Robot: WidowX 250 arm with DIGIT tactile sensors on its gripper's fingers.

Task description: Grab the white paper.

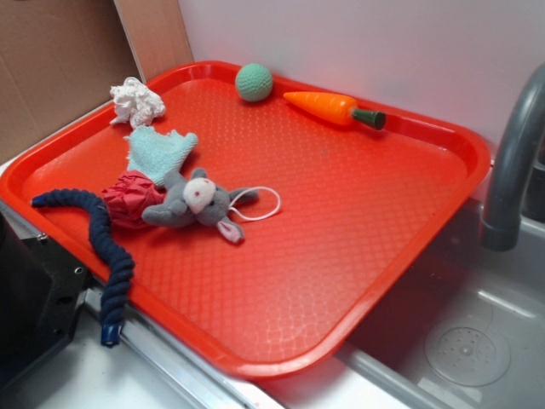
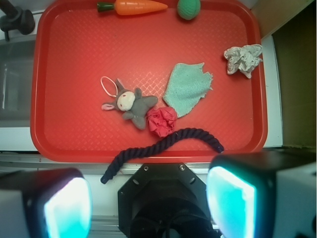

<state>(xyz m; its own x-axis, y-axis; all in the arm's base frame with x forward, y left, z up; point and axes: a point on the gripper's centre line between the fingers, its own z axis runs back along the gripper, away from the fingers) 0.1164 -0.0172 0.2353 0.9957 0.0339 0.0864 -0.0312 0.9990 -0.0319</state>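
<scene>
Hanging above the near edge of the red tray [image 2: 49, 144], the gripper [image 2: 148, 196] shows in the wrist view as two pale, teal-glowing fingers [image 2: 230, 201] spread wide apart, nothing between them but the black mount below. It is released and holds nothing. In the exterior view the gripper itself is out of sight.

Closest to it lies a dark blue rope [image 2: 163, 146], curving along the tray's near rim with one end hanging off over the edge. Just past the rope's middle sits a crumpled red wad [image 2: 161, 120], touching a grey plush mouse [image 2: 130, 102] with a white face and a thin white loop at its head. A pale teal cloth [image 2: 187, 88] lies flat beside the red wad, reaching away from it toward the far side.

The white paper [image 2: 243, 58] rests farther out, a wrinkled lump on the tray's side rim, up and to the right in the wrist view, well apart from the fingers and beyond the rope and cloth. In the exterior view the same white paper [image 1: 136, 101] sits on the tray's rim at the upper left, near the teal cloth's corner but not touching it.

Along the far rim lie a green ball [image 2: 188, 8] and an orange toy carrot [image 2: 133, 7] with a green stem, just beside each other. Beyond the tray a grey faucet [image 1: 511, 162] stands over a metal sink [image 1: 468, 341].
</scene>
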